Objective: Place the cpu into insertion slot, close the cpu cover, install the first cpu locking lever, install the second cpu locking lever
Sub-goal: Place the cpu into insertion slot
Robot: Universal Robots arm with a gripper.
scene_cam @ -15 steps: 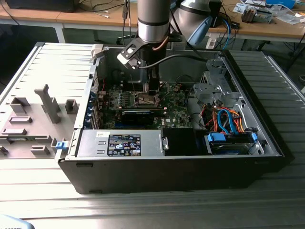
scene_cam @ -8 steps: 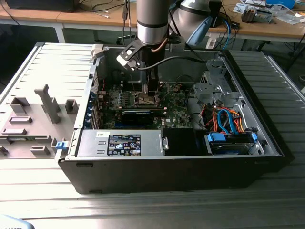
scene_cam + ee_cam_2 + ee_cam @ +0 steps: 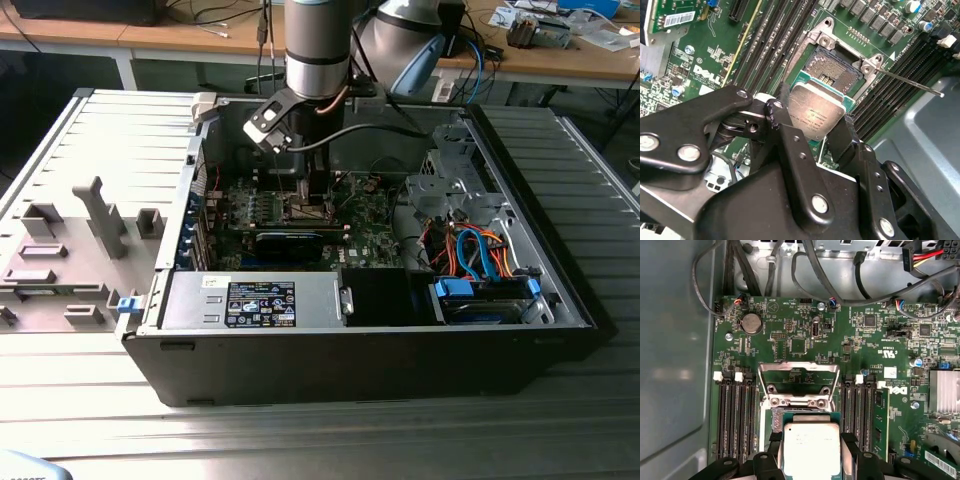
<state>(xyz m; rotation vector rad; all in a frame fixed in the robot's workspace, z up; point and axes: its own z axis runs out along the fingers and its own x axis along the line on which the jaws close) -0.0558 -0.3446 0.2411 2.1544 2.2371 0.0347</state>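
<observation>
**Exterior view, from its left to its right.** A grey tray (image 3: 60, 250) of moulded holders lies on a ribbed metal table (image 3: 300, 440), beside an open computer case (image 3: 350, 360). The arm (image 3: 318, 50) stands over the left half of the case. Its lower end is low over the green circuit board (image 3: 375, 215), just behind a long black graphics card (image 3: 290, 240). In front of the card lies the grey power supply (image 3: 260, 300). Further right, blue and orange cables (image 3: 480, 255) run to a drive bay (image 3: 490, 300).

**Wrist views.** In the second wrist view the gripper (image 3: 815, 112) has its two black fingers (image 3: 790, 145) closed on opposite edges of the cpu (image 3: 816, 106), with the metal top facing the camera. The cpu hangs over the near part of the insertion slot (image 3: 832, 70), and the slot's dark centre lies partly exposed beyond it. Whether the chip touches the slot cannot be told.

In the first wrist view the cpu cover (image 3: 799, 365) is swung up on its hinge at the far edge of the slot, and the board shows through its window. Long black memory slots (image 3: 735, 420) flank the slot on both sides. In the second wrist view a wire lever (image 3: 910, 82) juts free from one corner of the slot, out over the memory slots. In the first wrist view a coin battery (image 3: 751, 324) sits on the board beyond the cover.
</observation>
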